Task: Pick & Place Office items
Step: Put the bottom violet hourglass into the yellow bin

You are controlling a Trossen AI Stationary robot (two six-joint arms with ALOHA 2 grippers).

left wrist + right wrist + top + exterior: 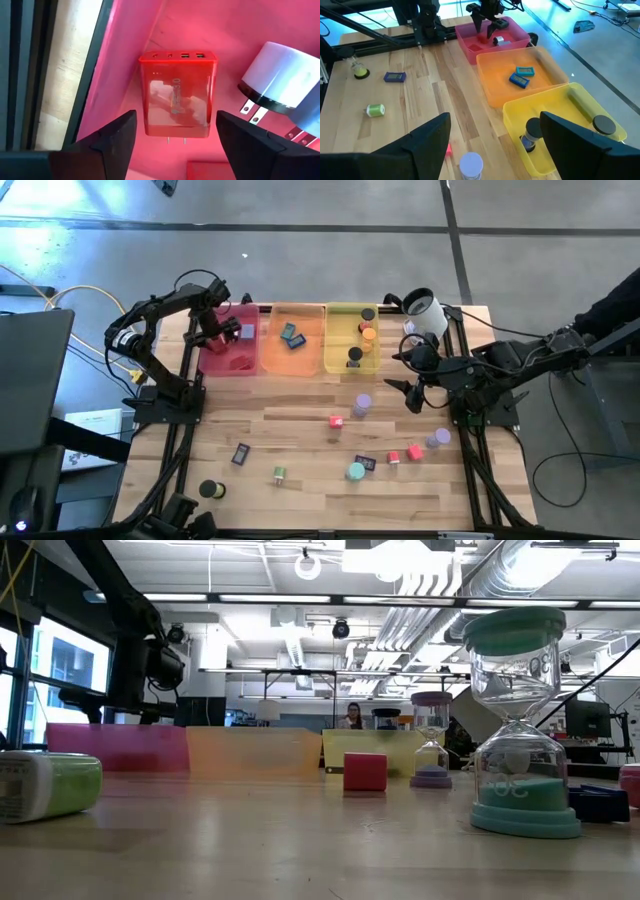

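My left gripper (175, 119) points down into the pink tray (213, 358) at the table's far left and is open. Its fingers stand on either side of a red charger block (177, 95) that lies flat on the tray floor, without touching it. A white plug adaptor (280, 75) lies beside the block. My right gripper (412, 388) hovers open over the table's right side, holding nothing. Loose office items lie on the near half of the table: a red cube (336, 421), a purple piece (362, 404), a green cylinder (279, 474), a dark blue rectangle (240, 453).
An orange tray (293, 355) with two blue-teal rectangles and a yellow tray (340, 330) with dark and orange cylinders stand next to the pink one. A white device (425, 312) sits at the far right. More pieces (414, 451) lie near the right arm.
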